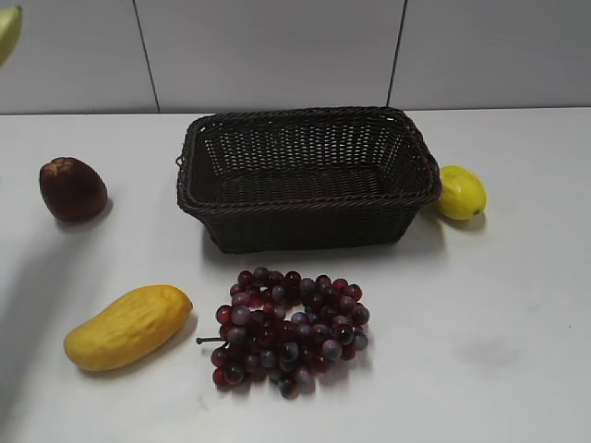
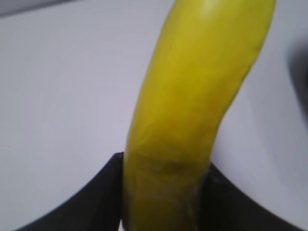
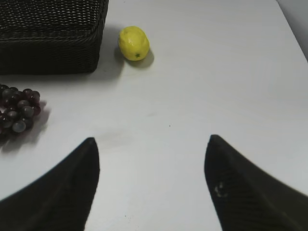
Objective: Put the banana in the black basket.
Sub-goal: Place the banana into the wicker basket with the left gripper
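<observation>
My left gripper (image 2: 163, 166) is shut on the banana (image 2: 192, 106), a yellow-green curved fruit that fills the left wrist view and is held above the white table. Only its tip (image 1: 7, 32) shows at the top left corner of the exterior view; the left gripper itself is out of that view. The black basket (image 1: 305, 125), a dark woven rectangle, stands empty at the table's middle back and shows in the right wrist view (image 3: 48, 38). My right gripper (image 3: 151, 147) is open and empty above bare table to the basket's right front.
An orange-yellow mango (image 1: 127, 326) lies at the front left. A bunch of dark red grapes (image 1: 288, 328) lies before the basket. A brown fruit (image 1: 72, 188) sits at the left. A lemon (image 1: 460, 192) sits right of the basket.
</observation>
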Available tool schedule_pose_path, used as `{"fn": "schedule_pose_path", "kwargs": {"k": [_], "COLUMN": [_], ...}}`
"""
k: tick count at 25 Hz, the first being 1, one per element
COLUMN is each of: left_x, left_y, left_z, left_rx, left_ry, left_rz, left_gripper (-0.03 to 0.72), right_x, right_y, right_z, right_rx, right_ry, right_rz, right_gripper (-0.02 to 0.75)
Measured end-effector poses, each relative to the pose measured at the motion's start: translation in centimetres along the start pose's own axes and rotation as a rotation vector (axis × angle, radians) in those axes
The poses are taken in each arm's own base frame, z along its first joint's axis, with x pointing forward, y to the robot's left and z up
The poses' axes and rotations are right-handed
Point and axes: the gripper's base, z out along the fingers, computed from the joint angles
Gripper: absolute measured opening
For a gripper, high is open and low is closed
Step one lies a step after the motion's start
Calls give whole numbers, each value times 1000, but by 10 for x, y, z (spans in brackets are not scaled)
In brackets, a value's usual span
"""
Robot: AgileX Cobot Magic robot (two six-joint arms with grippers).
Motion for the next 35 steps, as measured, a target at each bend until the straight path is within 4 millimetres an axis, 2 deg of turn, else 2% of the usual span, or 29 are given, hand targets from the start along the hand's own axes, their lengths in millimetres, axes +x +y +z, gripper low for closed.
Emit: {"fn": "schedule_pose_path", "kwargs": {"k": [7,12,16,21,27,30,35], "left_x": [-69,-105,-124,-131,-119,-113,-102], "left_y": [-31,-72,-116,-176,-236,-252,-259], "left_z": [-37,-37,-26,2,47,62,83], "left_rx": [22,100,177,261,333,351,383], "left_ry": [-241,-305,-317,-311,-323,-334,-257], "left_rz": [116,208,296,399,461,472,455], "left_gripper": [407,407,407,407,407,407,407], "right_x": [0,0,0,0,0,0,0], "right_y": [0,0,0,0,0,0,0], "right_z": [0,0,0,0,0,0,0], "right_rx": [0,0,0,0,0,0,0], "right_ry": [0,0,0,0,0,0,0], "right_rz": [0,0,0,0,0,0,0], "right_gripper": [519,519,519,519,519,519,519]}}
